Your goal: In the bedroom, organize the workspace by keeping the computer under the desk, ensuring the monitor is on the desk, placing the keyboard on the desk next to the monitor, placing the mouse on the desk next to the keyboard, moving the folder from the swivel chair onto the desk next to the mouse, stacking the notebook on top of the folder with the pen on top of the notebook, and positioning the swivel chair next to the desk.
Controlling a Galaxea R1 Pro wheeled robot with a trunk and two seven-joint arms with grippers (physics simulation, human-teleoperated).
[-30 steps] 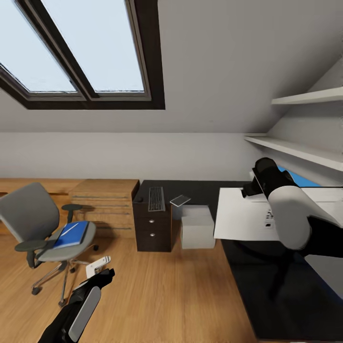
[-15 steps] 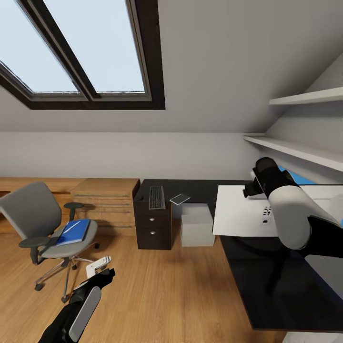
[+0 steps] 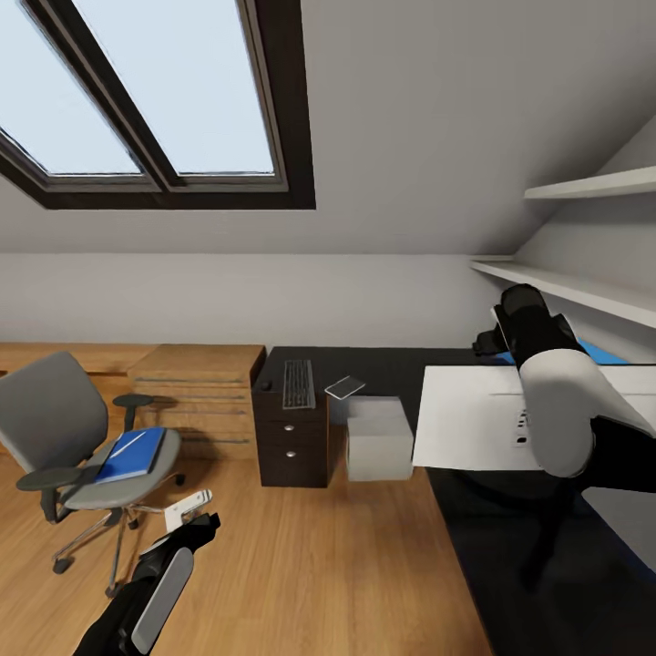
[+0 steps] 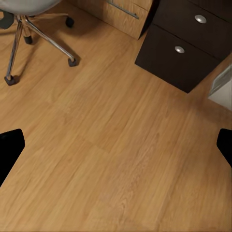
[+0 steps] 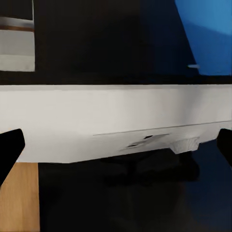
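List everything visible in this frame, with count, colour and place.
desk: 1, black top, dark drawer unit, by the far wall.
keyboard: 1, dark grey, on the desk.
notebook: 1, pale, on the desk beside the keyboard.
monitor: 1, pale back, over the desk.
computer: 1, grey-white, on the floor.
swivel chair: 1, grey, on the floor.
folder: 1, blue, on the chair seat.
left hand: open, above the floor.
right hand: near the monitor's top.

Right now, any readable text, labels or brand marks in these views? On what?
None readable.
Keyboard: keys too small and blurred to read.
Monitor back: small dark port marks, not legible as text.
Folder, notebook, computer: plain, no lettering visible.
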